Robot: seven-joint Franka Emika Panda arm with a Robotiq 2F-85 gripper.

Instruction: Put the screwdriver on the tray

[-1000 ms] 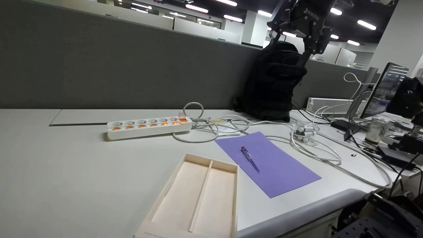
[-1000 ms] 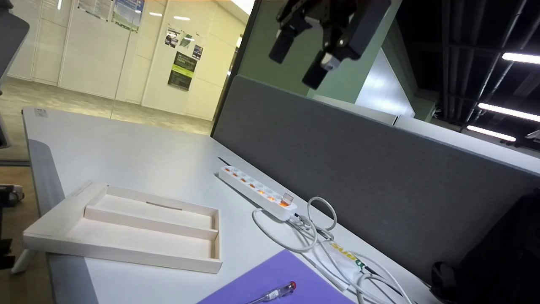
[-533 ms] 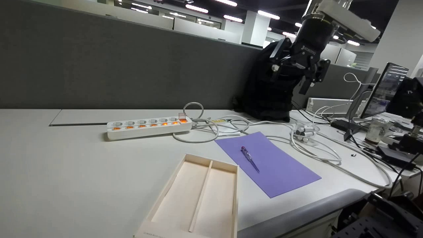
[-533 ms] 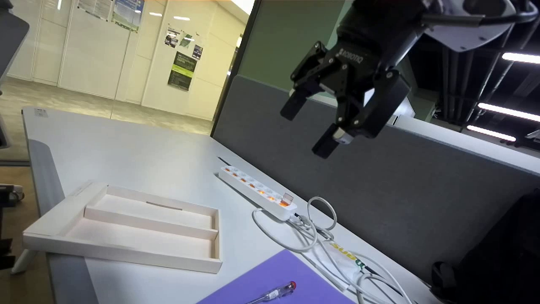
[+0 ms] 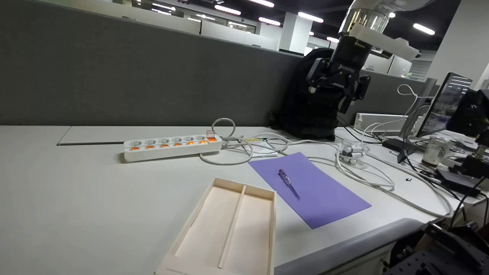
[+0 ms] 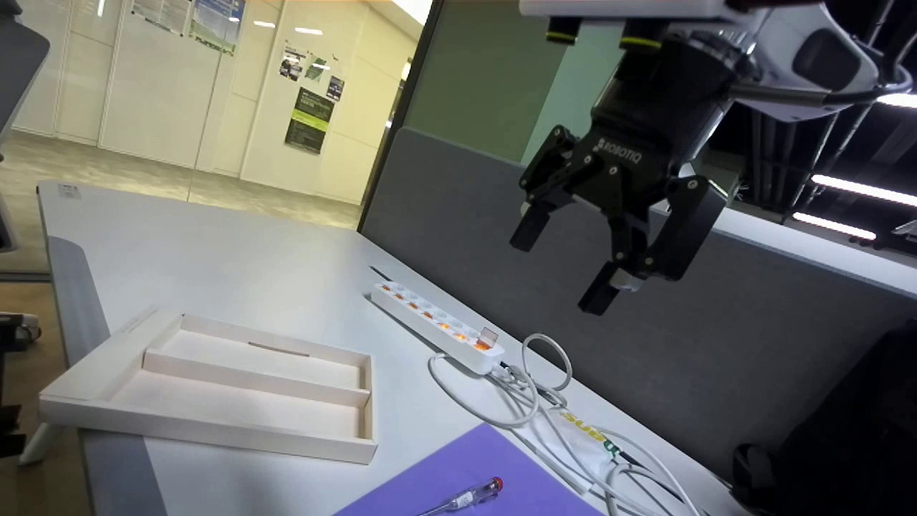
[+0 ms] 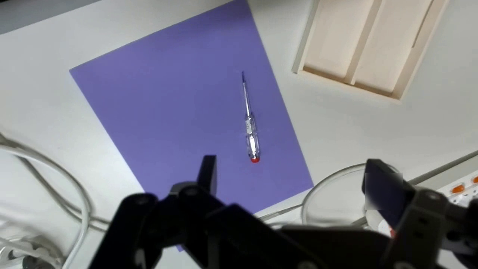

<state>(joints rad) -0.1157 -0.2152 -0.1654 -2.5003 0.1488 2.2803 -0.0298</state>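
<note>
Looks barely begun: hovers with widely spread, empty gripper (image 6: 557, 274), yet to lift screwdriver (image 7: 250, 121) off purple sheet (image 7: 183, 108) and set on tray (image 5: 232, 225).

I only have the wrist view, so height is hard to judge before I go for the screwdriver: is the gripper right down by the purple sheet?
Observer: No. In both exterior views the gripper hangs well above the desk.
Operator: The tray runs out of my picture. What is at the end I can't see?
Observer: In an exterior view, a broad flat panel spans that end.
Operator: Anything tall on the desk outside my picture?
Observer: Yes, in an exterior view a black backpack stands in front of the grey partition.
</note>
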